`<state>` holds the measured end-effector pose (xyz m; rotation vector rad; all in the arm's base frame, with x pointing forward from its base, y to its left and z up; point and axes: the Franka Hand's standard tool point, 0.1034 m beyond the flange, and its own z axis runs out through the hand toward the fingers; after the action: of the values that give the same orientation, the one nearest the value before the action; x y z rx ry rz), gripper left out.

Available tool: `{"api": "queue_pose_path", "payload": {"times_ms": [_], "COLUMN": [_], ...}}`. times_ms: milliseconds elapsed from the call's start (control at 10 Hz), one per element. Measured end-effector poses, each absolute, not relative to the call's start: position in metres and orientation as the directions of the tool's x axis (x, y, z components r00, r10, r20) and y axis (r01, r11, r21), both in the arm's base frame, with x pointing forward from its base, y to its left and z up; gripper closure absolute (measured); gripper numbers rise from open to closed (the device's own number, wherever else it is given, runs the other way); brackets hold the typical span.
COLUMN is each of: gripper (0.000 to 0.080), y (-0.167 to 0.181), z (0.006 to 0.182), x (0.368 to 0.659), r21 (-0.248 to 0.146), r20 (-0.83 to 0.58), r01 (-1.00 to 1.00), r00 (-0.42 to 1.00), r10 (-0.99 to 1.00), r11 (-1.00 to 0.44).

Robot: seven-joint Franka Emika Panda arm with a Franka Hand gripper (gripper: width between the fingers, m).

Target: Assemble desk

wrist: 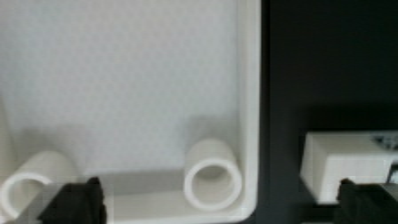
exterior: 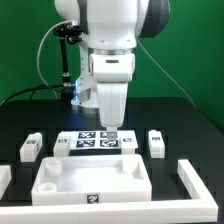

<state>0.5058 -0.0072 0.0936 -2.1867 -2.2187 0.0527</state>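
The desk top panel is wide, white and flat, and lies at the front of the black table with round leg sockets at its corners. In the wrist view it fills most of the picture, and two round sockets show near my fingers. Short white leg posts stand behind it: two on the exterior view's left and two on the right. One post shows in the wrist view. My gripper hangs open and empty above the table, just behind the panel.
The marker board lies under and behind my gripper. White rail pieces stand at the front right and the front left. A black camera stand and cables rise at the back left.
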Motion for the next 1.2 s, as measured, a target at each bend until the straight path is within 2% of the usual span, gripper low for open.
{"api": "queue_pose_path", "payload": {"times_ms": [400, 500, 600, 800, 1000, 1200], "gripper": [0.0150, 0.0150, 0.0150, 0.0150, 0.0150, 0.0402], "y": [-0.011, -0.023, -0.034, -0.039, -0.039, -0.038], "z": [0.090, 0.074, 0.056, 0.023, 0.017, 0.016], "x": [0.505, 0.495, 0.485, 0.481, 0.482, 0.481], "r21": [-0.039, -0.034, -0.045, -0.058, -0.054, -0.057], "r20": [-0.003, 0.002, 0.008, 0.021, 0.023, 0.023], "r01": [0.999, 0.999, 0.999, 0.998, 0.998, 0.998], "r00": [-0.018, -0.029, -0.016, 0.006, 0.012, 0.013], "r10": [1.000, 1.000, 1.000, 1.000, 1.000, 1.000], "r11": [0.017, 0.029, 0.016, -0.005, -0.011, -0.011]}}
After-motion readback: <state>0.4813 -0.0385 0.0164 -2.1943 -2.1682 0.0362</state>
